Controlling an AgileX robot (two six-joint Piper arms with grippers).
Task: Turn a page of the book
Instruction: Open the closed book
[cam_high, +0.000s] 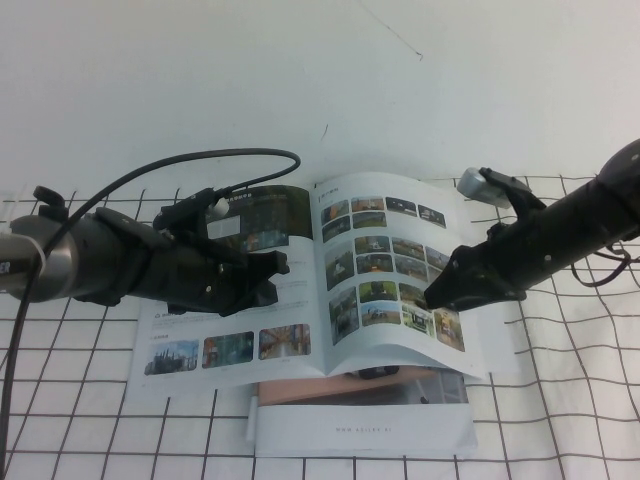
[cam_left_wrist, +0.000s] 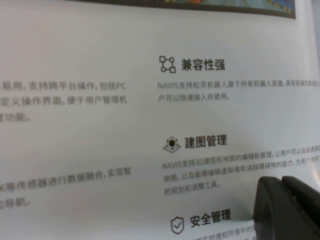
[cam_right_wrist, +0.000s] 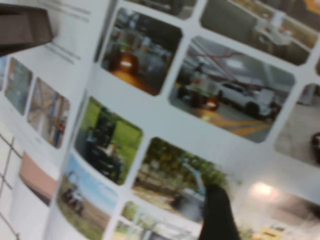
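Note:
The book (cam_high: 230, 330) lies open on the gridded table. Its left sheet carries a dark banner photo on top. The page (cam_high: 380, 250), with rows of small vehicle photos, arches up off the right half; it fills the right wrist view (cam_right_wrist: 165, 115). My left gripper (cam_high: 275, 280) is shut and rests on the left sheet near the spine; its fingers (cam_left_wrist: 272, 210) sit together on printed text. My right gripper (cam_high: 432, 297) is open over the page near its outer edge. Its two fingers stand apart.
Another magazine with a printed cover lies under the book's front edge. A black cable (cam_high: 200, 160) loops over the left arm. A white wall stands behind, and the gridded cloth (cam_high: 560, 400) spreads to the right.

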